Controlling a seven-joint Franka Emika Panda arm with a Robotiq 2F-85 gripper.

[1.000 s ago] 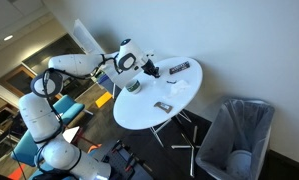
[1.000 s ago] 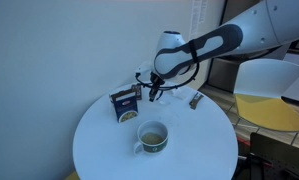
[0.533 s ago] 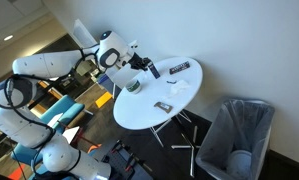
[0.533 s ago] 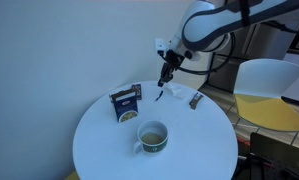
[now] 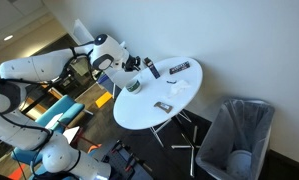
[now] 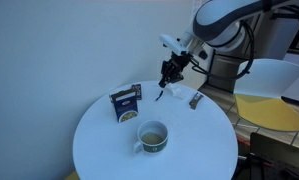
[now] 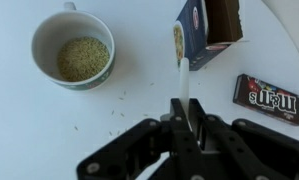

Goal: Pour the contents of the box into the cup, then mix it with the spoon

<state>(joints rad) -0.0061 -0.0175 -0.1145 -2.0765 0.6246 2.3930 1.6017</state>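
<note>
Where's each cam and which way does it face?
Exterior view: high, looking down on the round table, bin beside; most of the arm shows.
Exterior view: well above the table, looking down, facing the wall across the cup; part of the arm and tool show.
Wrist view: above the table, looking down; tool shut on the spoon.
All three share cup, box and packet.

Wrist view: gripper (image 7: 183, 108) body was blurred and cut off by bottom edge. Spoon (image 7: 182, 85) handle's lower end was hidden between fingers. Ahead-left of gripper, cup (image 7: 74, 47) rim was fully in view. Ahead-right, box (image 7: 207, 30) top was clipped by top edge. In an exterior view, packet (image 5: 179, 68) markings beyond gripper were too small to read.
</note>
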